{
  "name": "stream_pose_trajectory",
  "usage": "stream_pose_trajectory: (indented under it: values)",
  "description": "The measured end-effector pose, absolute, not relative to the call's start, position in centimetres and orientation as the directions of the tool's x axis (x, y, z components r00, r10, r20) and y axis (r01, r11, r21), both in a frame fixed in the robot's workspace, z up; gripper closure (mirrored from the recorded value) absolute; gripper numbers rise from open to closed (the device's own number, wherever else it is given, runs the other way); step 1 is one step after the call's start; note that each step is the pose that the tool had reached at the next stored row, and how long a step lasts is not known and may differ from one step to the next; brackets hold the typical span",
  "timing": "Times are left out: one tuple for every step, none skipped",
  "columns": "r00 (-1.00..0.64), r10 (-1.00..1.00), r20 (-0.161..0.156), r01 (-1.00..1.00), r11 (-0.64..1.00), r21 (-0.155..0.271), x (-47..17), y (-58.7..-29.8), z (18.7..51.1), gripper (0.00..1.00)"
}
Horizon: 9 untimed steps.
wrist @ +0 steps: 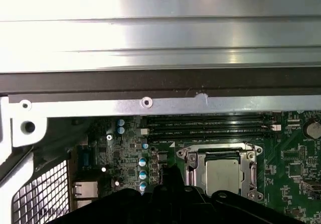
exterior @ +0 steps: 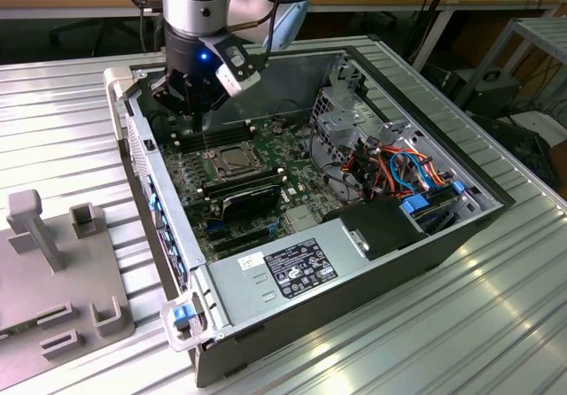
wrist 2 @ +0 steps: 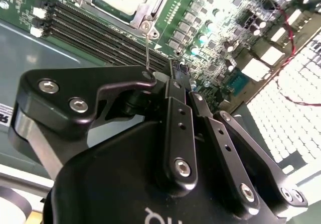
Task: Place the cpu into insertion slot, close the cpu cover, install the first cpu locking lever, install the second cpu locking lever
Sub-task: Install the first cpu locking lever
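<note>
Ribbed metal table (exterior: 496, 324) carries an open computer case (exterior: 399, 262) with its green board (wrist: 296, 184) facing up; desks stand behind it.

The cpu (wrist: 222, 176) sits in the slot (wrist: 220, 154), its dull silver top showing. The cover (wrist: 249, 171) lies flat around it and frames the chip through its square cut-out. From one corner of the cover a thin wire lever (wrist 2: 146, 48) stands nearly upright, not yet laid down.

The gripper (wrist 2: 170, 76) hangs right over the socket, seen in the exterior view at the end of the arm (exterior: 197, 112). Its fingers are drawn together. The lever's upper end runs up to them and passes behind a finger link, so I cannot tell whether the wire is pinched or only touched.

Long black memory slots (wrist: 210, 126) run just beside the socket, between it and the case wall. In the exterior view a long black module (exterior: 252, 202) lies on the nearer side of the socket. A drive bay with orange and blue cables (exterior: 416, 169) is toward the exterior view's right. A grey fixture (exterior: 53, 271) rests on the table at the exterior view's left, well apart from the case.
</note>
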<state>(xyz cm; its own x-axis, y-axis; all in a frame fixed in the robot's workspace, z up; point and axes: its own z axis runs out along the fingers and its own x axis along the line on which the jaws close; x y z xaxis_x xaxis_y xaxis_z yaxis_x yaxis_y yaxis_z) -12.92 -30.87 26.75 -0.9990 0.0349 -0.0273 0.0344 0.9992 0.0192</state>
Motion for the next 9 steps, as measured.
stream_pose_trajectory:
  values:
    - [-0.999, 0.034, -0.027, 0.034, 0.999, 0.019, -12.92, -30.75, 26.6, 0.89]
    - [-0.999, 0.034, -0.027, 0.033, 0.999, 0.019, -12.92, -30.67, 26.52, 0.89]
    - [-0.999, 0.033, -0.027, 0.033, 0.999, 0.019, -12.92, -30.59, 26.48, 0.89]
    - [-0.999, 0.032, -0.027, 0.031, 0.999, 0.019, -12.92, -30.48, 26.46, 0.89]
    - [-0.999, 0.031, -0.027, 0.03, 0.999, 0.019, -12.89, -30.43, 26.46, 0.89]
    - [-0.999, 0.03, -0.027, 0.029, 0.999, 0.019, -12.85, -30.39, 26.45, 0.89]
    - [-0.999, 0.029, -0.027, 0.029, 0.999, 0.019, -12.73, -30.33, 26.45, 0.89]
    - [-0.999, 0.029, -0.027, 0.028, 0.999, 0.019, -12.56, -30.3, 26.44, 0.89]
    - [-0.999, 0.028, -0.027, 0.028, 0.999, 0.019, -12.39, -30.28, 26.42, 0.89]
